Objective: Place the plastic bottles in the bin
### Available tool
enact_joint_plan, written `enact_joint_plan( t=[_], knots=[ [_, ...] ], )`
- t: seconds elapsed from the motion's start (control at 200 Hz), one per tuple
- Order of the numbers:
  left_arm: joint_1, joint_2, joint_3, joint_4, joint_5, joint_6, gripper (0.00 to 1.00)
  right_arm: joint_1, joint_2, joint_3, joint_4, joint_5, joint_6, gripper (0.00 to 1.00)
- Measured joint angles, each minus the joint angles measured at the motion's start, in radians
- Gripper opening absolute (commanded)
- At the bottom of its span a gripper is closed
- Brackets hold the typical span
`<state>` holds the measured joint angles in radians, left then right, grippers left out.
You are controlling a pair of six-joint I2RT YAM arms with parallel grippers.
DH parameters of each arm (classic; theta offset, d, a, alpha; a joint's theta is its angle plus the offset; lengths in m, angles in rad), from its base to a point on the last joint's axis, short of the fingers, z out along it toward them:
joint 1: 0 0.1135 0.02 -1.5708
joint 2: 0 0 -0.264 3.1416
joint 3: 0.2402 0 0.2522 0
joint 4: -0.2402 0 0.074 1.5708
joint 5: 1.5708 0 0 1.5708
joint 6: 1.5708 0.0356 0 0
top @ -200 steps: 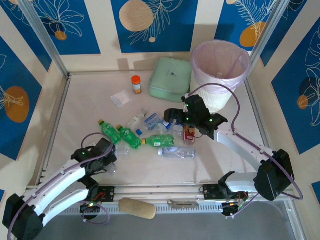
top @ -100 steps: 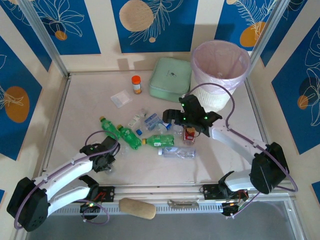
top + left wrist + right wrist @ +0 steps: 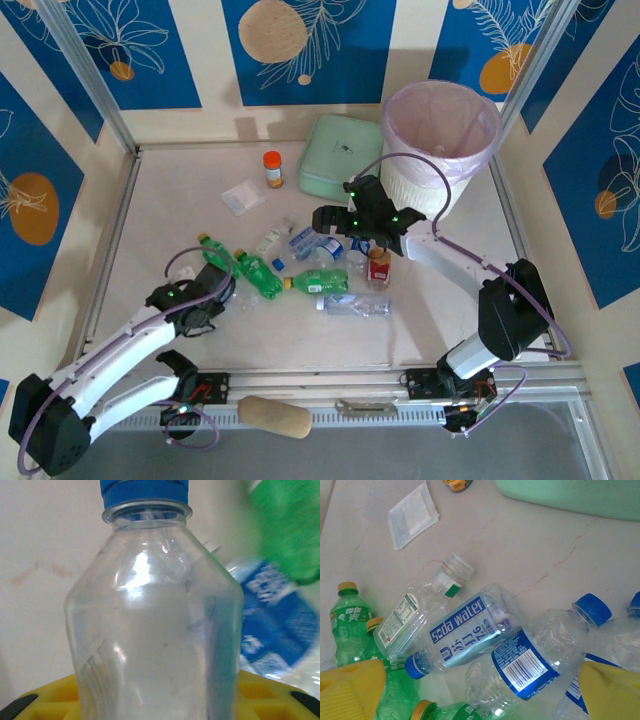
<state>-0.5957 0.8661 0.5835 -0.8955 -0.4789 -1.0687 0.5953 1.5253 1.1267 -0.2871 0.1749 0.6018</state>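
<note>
My left gripper is shut on a clear plastic bottle with a blue cap; its yellow fingers press the bottle's sides. It sits at the left end of a pile of plastic bottles: green ones, several clear ones and one with a red label. My right gripper hangs open above the pile, over a "soda water" bottle and a barcode-labelled bottle. The bin, white with a pink liner, stands at the back right.
A mint green lidded box lies left of the bin. An orange-capped jar and a flat clear bag sit behind the pile. Metal rails edge the table; a tan roll rests on the near rail.
My left gripper has closed on the clear blue-capped bottle and shifted slightly. My right arm has swung left and forward over the bottle pile, jaws still wide.
</note>
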Motion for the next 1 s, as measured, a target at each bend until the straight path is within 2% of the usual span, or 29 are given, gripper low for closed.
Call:
enact_joint_plan(
  t=[0.115,0.225,0.44,0.745,0.885,1.0],
  knots=[
    [0.003,-0.003,0.087,0.072,-0.024,0.159,0.45,-0.015,0.001,0.000,0.015,-0.031,0.000,0.99],
    [0.003,0.018,0.142,0.214,0.008,0.321,0.46,-0.035,0.001,0.000,0.042,-0.084,0.001,0.99],
    [0.003,0.157,0.203,0.565,0.241,0.520,0.46,-0.077,-0.012,0.000,0.080,-0.200,0.032,0.99],
    [0.003,0.346,0.222,1.012,0.645,0.570,0.46,-0.164,-0.139,-0.045,0.190,-0.378,0.108,1.00],
    [0.000,0.408,0.222,1.144,0.764,0.562,0.45,-0.167,-0.150,-0.063,0.255,-0.445,0.127,0.97],
    [-0.010,0.448,0.231,1.203,0.822,0.552,0.46,-0.140,-0.148,-0.063,0.286,-0.473,0.127,0.94]
  ],
)
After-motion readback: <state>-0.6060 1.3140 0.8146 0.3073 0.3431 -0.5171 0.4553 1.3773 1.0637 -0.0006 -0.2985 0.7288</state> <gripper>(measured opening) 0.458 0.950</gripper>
